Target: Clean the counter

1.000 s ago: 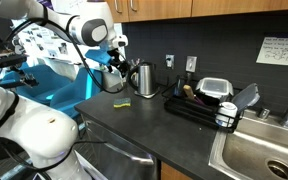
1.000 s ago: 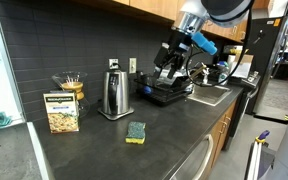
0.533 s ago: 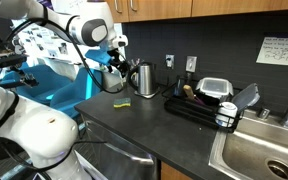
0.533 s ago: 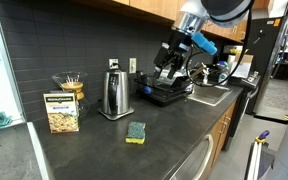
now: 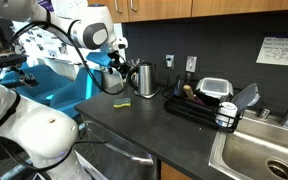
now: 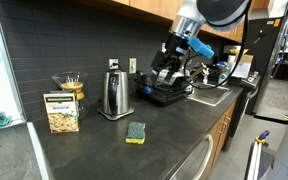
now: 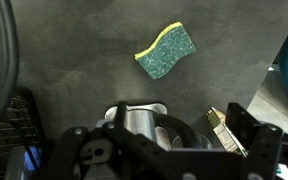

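The counter is a wide dark matte top. On it lies a green and yellow sponge, in front of a steel kettle. My gripper hangs well above the counter, open, with nothing between its fingers. In the wrist view the sponge lies beyond the kettle and apart from the fingers.
A printed box stands beside the kettle, with a jar behind it. A black dish rack with containers sits next to the steel sink. Wall sockets are on the dark tiles.
The arm's upper links have shifted slightly. The gripper stays open, and the sponge, kettle and box have not moved.
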Tool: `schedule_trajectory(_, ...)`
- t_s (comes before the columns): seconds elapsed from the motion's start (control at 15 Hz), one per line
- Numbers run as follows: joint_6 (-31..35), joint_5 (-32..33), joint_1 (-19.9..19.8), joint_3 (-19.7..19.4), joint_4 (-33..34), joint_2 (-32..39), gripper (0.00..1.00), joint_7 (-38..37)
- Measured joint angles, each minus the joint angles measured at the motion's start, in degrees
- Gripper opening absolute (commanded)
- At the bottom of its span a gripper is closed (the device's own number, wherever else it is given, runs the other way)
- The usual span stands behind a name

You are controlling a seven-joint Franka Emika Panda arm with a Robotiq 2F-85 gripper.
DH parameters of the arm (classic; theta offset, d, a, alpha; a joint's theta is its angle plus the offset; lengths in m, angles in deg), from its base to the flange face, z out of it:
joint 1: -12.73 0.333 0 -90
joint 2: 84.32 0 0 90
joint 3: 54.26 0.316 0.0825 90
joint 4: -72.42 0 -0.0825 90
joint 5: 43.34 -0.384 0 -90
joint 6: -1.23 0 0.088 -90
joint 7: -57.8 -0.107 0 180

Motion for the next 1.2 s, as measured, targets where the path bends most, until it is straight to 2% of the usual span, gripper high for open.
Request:
schedule_trajectory(0.33, 4.66, 0.0, 0.06, 2.01, 0.16, 3.74, 1.0, -2.67)
schedule_trajectory(0.73, 7.02, 0.0, 0.23, 3.97, 0.54, 8.45, 1.0, -5.65)
schedule_trajectory(1.2, 9.69, 0.28, 0.43, 4.4, 2.16, 13.84, 1.0, -4.77)
